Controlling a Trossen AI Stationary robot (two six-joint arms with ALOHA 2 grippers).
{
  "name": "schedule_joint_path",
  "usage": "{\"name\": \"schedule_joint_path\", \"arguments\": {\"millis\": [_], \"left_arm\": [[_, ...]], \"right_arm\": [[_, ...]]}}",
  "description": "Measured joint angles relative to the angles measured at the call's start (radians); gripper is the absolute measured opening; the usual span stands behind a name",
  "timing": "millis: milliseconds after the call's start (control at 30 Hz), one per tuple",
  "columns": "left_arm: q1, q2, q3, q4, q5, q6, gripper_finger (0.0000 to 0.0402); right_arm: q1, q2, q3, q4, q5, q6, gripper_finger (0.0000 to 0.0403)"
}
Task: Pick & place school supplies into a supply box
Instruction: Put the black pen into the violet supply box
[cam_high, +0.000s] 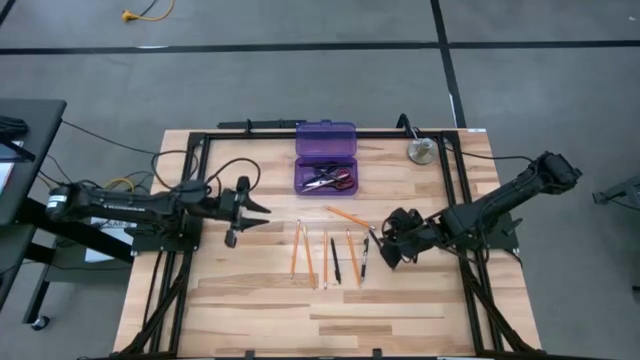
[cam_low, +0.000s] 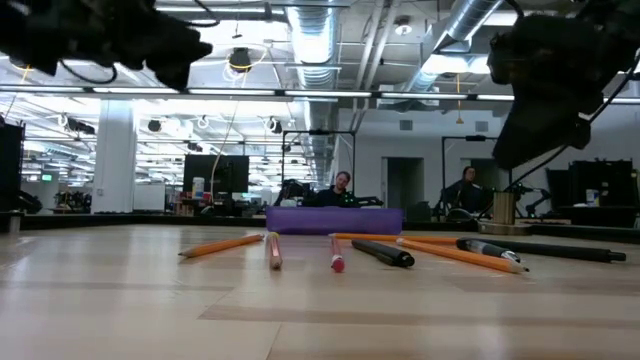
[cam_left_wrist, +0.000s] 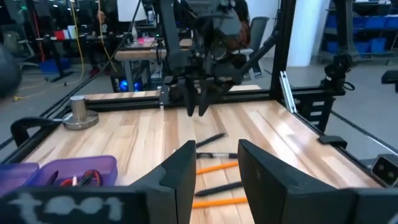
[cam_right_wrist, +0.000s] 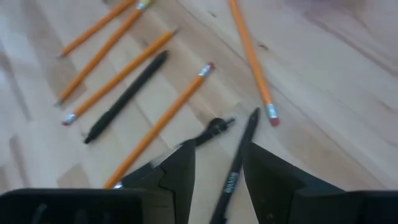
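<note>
The translucent purple plastic box (cam_high: 325, 157) lies open on the pale wooden table (cam_high: 250, 310), with red-handled scissors (cam_high: 333, 180) inside. In front of the box lie thin orange pencils (cam_high: 297, 249) and slim black pens (cam_right_wrist: 127, 95). The right gripper (cam_right_wrist: 217, 163), its fingers parted, hovers above one black pen (cam_right_wrist: 239, 162) without grasping it. The left gripper (cam_high: 250, 212) moves at the box's left, fingers apart and empty.

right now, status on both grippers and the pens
Right gripper open, low over a black pen, nothing held. Left gripper open, empty, moving beside the purple case. Pencils on the table, nothing blocking.
</note>
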Motion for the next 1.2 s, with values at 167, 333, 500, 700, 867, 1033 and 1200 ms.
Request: {"name": "schedule_joint_path", "arguments": {"millis": [167, 333, 500, 700, 867, 1033, 1200], "left_arm": [[0.000, -0.041, -0.099, 0.090, 0.029, -0.019, 0.0110], [0.000, -0.050, -0.148, 0.128, 0.032, -0.012, 0.0110], [0.000, -0.050, -0.178, 0.136, 0.039, -0.010, 0.0110], [0.000, -0.050, -0.190, 0.135, 0.082, -0.013, 0.0110], [0.000, -0.050, -0.190, 0.136, 0.089, 0.002, 0.0110], [0.000, -0.050, -0.190, 0.137, 0.089, 0.026, 0.0110], [0.000, -0.050, -0.190, 0.134, 0.089, 0.025, 0.0110]], "right_arm": [[0.022, 0.000, 0.000, 0.018, 0.008, 0.007, 0.0123], [0.030, 0.000, 0.000, 0.044, 0.016, 0.027, 0.0121], [0.050, 0.000, 0.000, 0.162, -0.007, -0.024, 0.0121], [0.045, 0.044, 0.013, 0.185, -0.085, 0.000, 0.0118], [-0.007, 0.181, 0.109, 0.094, -0.177, 0.008, 0.0118], [-0.069, 0.306, 0.249, -0.147, -0.255, 0.020, 0.0118], [-0.117, 0.382, 0.352, -0.272, -0.317, -0.014, 0.0118]]}}
